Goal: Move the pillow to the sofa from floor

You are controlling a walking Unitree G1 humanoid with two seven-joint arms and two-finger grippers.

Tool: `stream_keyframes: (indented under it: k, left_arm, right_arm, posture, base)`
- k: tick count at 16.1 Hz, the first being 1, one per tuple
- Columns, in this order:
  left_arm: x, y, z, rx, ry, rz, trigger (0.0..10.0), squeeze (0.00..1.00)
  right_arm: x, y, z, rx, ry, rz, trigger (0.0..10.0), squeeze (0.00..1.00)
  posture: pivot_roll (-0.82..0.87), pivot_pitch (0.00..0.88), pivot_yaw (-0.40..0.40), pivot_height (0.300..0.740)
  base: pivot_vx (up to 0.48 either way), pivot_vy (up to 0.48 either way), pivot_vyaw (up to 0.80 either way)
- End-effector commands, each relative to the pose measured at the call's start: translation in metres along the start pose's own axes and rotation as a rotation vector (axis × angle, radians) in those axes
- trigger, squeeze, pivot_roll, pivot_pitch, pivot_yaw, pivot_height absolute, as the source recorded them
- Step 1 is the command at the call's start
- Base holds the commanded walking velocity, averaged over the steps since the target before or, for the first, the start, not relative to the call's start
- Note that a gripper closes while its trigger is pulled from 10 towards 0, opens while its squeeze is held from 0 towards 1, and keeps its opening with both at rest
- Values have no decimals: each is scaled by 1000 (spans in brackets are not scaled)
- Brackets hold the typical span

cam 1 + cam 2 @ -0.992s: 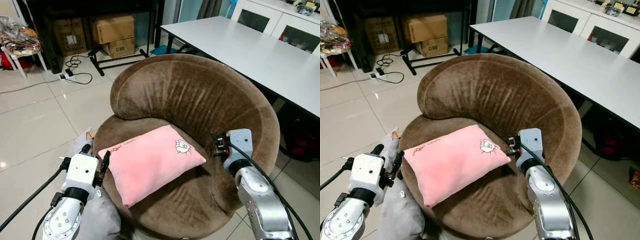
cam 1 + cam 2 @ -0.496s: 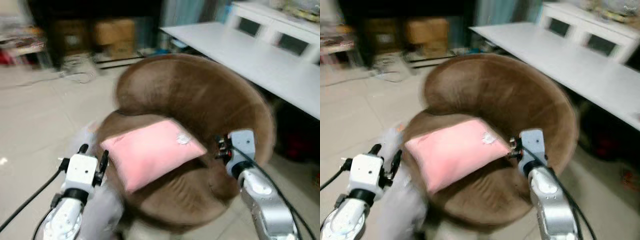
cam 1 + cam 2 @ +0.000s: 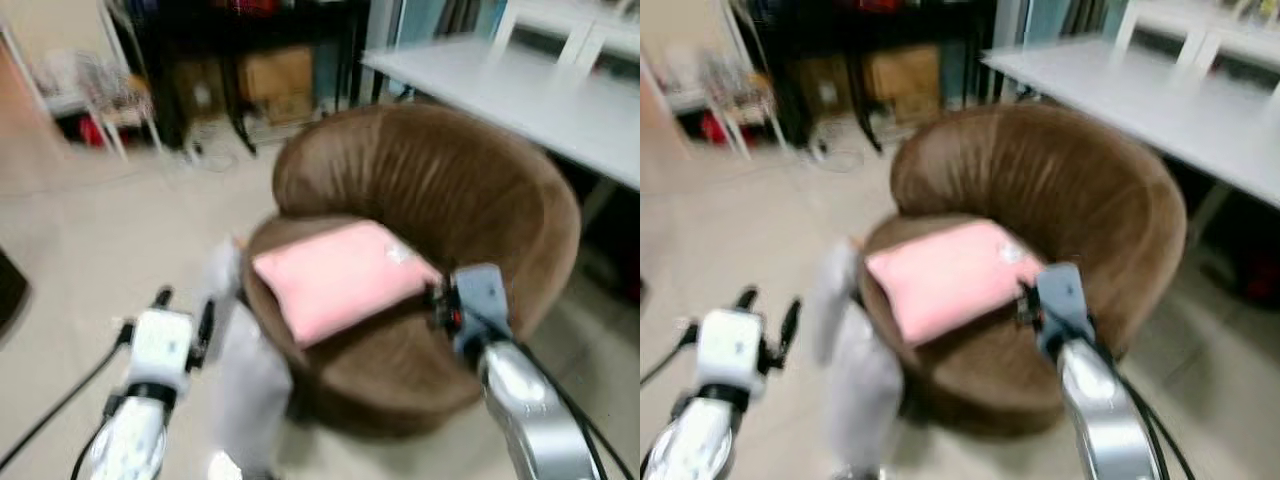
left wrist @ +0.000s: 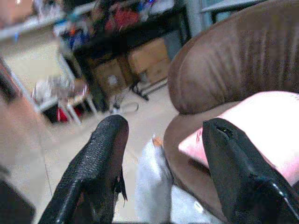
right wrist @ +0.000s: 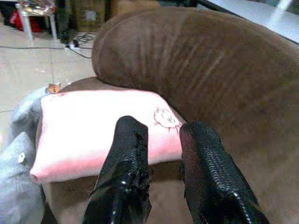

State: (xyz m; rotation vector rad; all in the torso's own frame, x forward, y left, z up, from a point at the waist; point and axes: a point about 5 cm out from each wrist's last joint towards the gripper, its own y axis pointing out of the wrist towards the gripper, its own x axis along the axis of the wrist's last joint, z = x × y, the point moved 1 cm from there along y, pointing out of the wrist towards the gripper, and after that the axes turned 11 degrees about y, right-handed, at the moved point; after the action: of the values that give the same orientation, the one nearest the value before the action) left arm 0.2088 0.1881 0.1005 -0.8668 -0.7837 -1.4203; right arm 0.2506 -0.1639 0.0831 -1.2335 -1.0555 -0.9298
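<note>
The pink pillow (image 3: 340, 275) lies flat on the seat of the round brown sofa chair (image 3: 440, 180), its small printed figure towards the right corner. My right gripper (image 5: 166, 127) hovers just off that right corner, open, with nothing between its fingers. The pillow (image 5: 93, 130) spreads out just beyond its fingertips. My left gripper (image 3: 185, 310) is out to the left of the chair over the floor, open and empty, with the pillow (image 4: 261, 126) off to one side of it. The head views are blurred.
A grey pillow leans against the chair's front left side on the floor. A white table (image 3: 530, 95) stands close behind and right of the chair. Cardboard boxes (image 3: 275, 75) under a black rack and a white stool (image 3: 100, 90) are at the back left, across the tiled floor.
The whole picture has shifted and blurred, so the camera has moved; the chair now looks farther off and more to the right. The pillow stays on the seat, both grippers empty.
</note>
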Motion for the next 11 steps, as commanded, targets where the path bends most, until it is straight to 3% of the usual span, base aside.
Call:
stream_keyframes:
  k: [1, 4, 7, 11]
  left_arm:
    - [0, 5, 6, 3, 20, -8, 10000, 0]
    - [-1, 12, 16, 14, 28, -17, 10000, 0]
    - [-3, 15, 24, 30, 23, -15, 10000, 0]
    - [-7, 2, 28, 77, 5, 20, 10000, 0]
  right_arm:
    - [9, -1, 7, 15, 6, -48, 10000, 0]
    - [7, -4, 9, -32, 64, -82, 10000, 0]
    - [0, -3, 5, -94, 95, -43, 10000, 0]
    - [4, 4, 18, 34, 118, -40, 10000, 0]
  posture:
    - [-5, 0, 46, 740]
    - [-6, 0, 71, 740]
    - [-4, 0, 64, 740]
    - [39, 0, 10, 740]
  base:
    - [0, 0, 0]
    - [0, 0, 0]
    - [0, 96, 0]
    - [0, 379, 0]
